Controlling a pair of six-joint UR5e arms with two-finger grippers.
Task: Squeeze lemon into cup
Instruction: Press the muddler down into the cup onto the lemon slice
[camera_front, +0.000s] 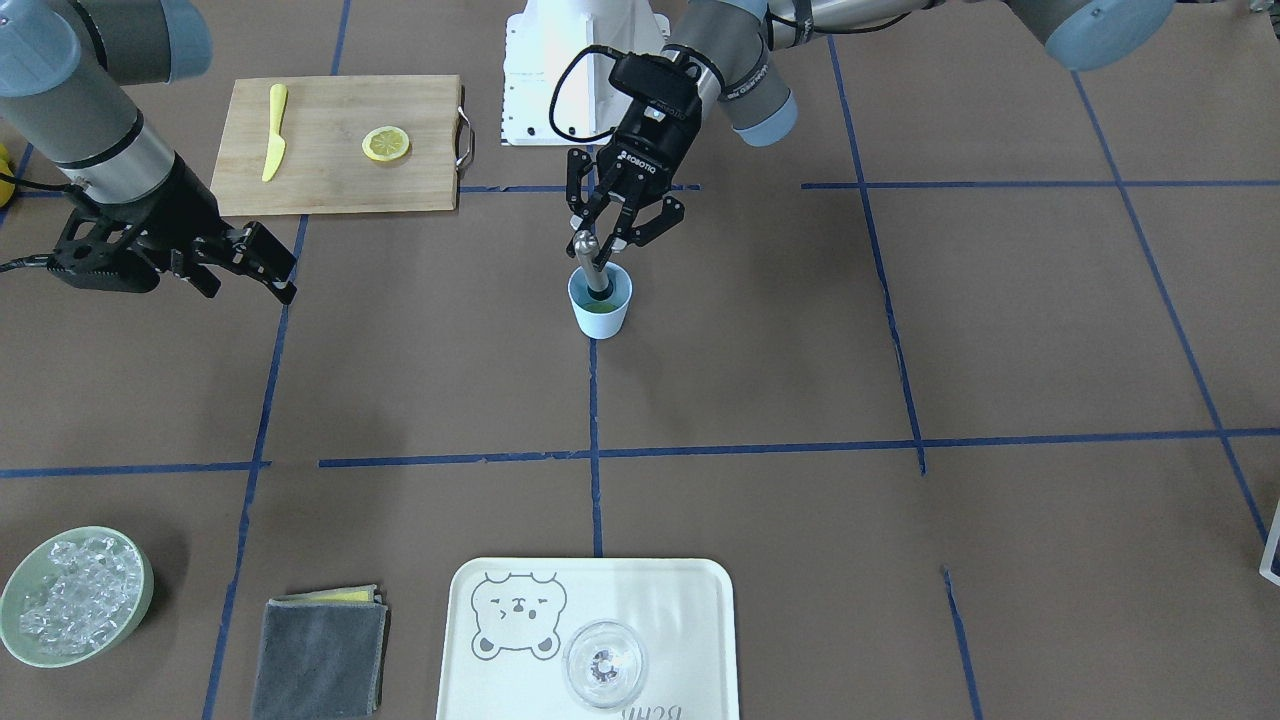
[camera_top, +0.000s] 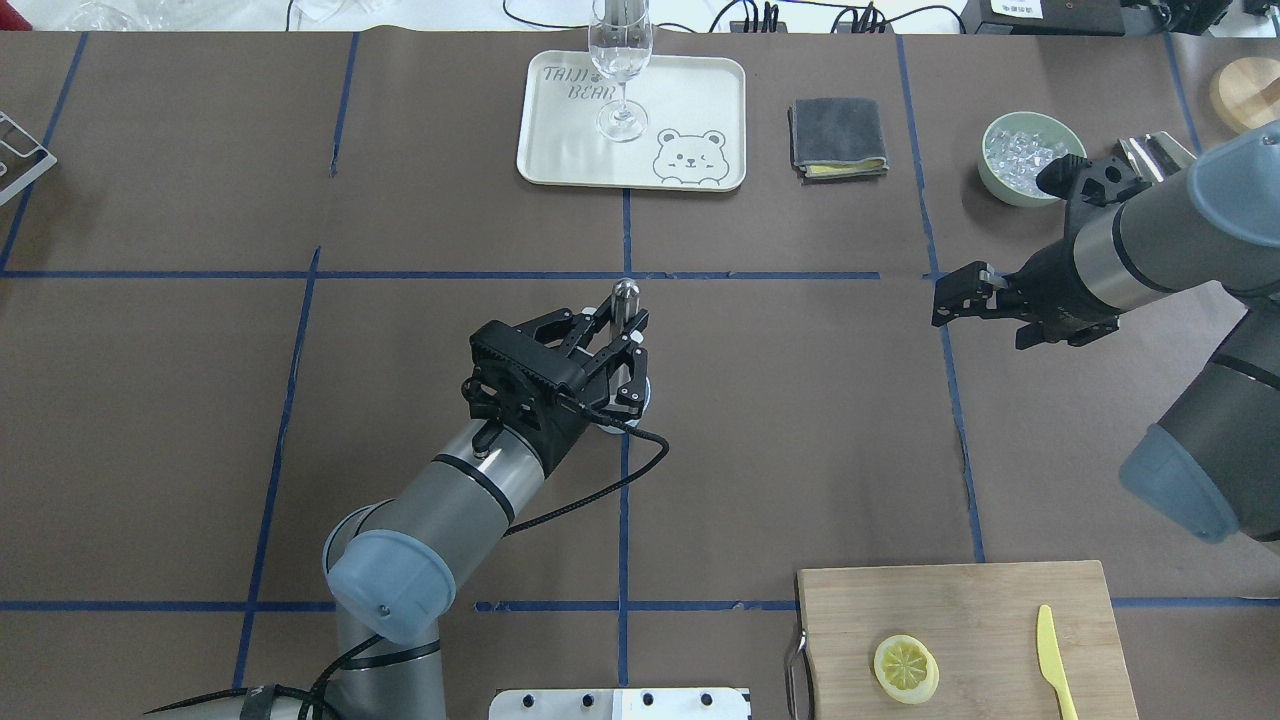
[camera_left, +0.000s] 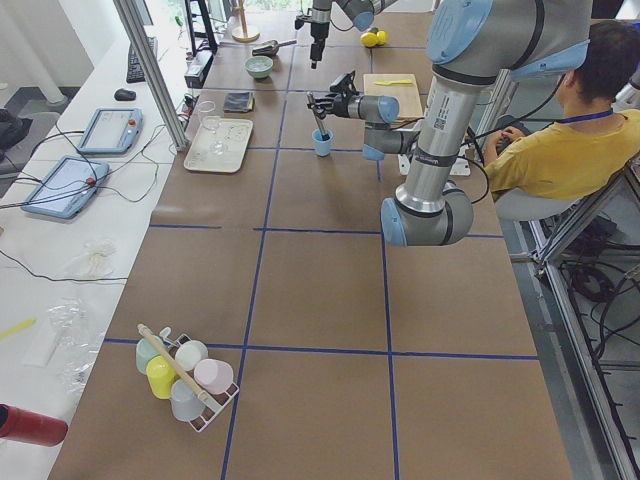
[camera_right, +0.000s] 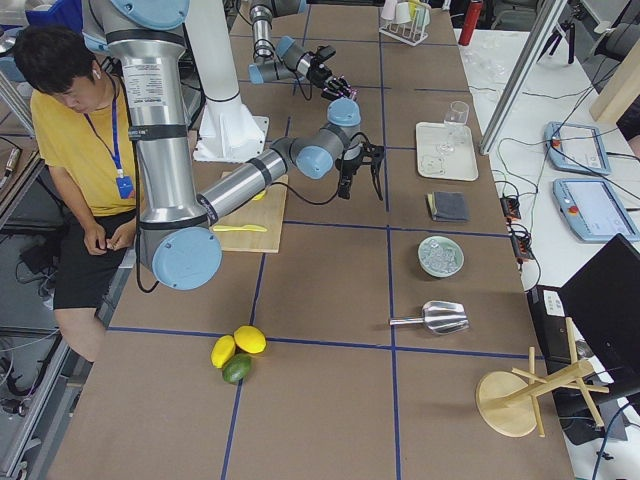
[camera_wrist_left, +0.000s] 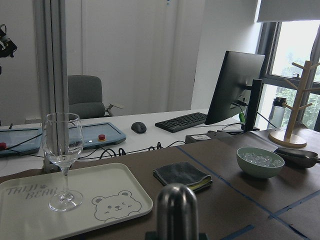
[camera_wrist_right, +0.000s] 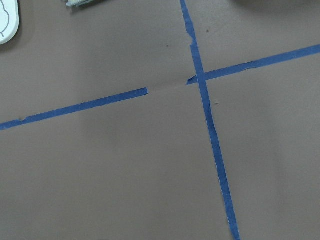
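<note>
Cup (camera_front: 600, 308): light blue, upright on the bench (camera_front: 800, 350) at centre frame in the front-facing view, on a blue tape line. Greenish contents show at its bottom; their nature cannot be told.

Left hand (camera_front: 607, 244): directly above the cup, fingers clenched on a metal rod-like tool (camera_front: 590, 262) with a rounded top. The tool's lower end stands inside the cup.

Right hand (camera_front: 262, 262): left of frame in the front-facing view, held above bare bench, well apart from the cup. It carries nothing; jaws are fully open.

Lemon (camera_front: 386, 144): a round slice, lying flat on the wooden cutting board (camera_front: 330, 190) at upper left, untouched. Yellow knife (camera_front: 274, 131) lies on the same board, apart from the slice.

Other containers:
- Green bowl (camera_front: 145, 590), lower left corner, filled with ice cubes.
- White tray (camera_front: 700, 600) with bear print, bottom centre, bearing a clear stemmed glass (camera_front: 604, 664); the glass looks empty in the left wrist view.
- Folded grey cloth (camera_front: 320, 655) lies between bowl and tray.
</note>
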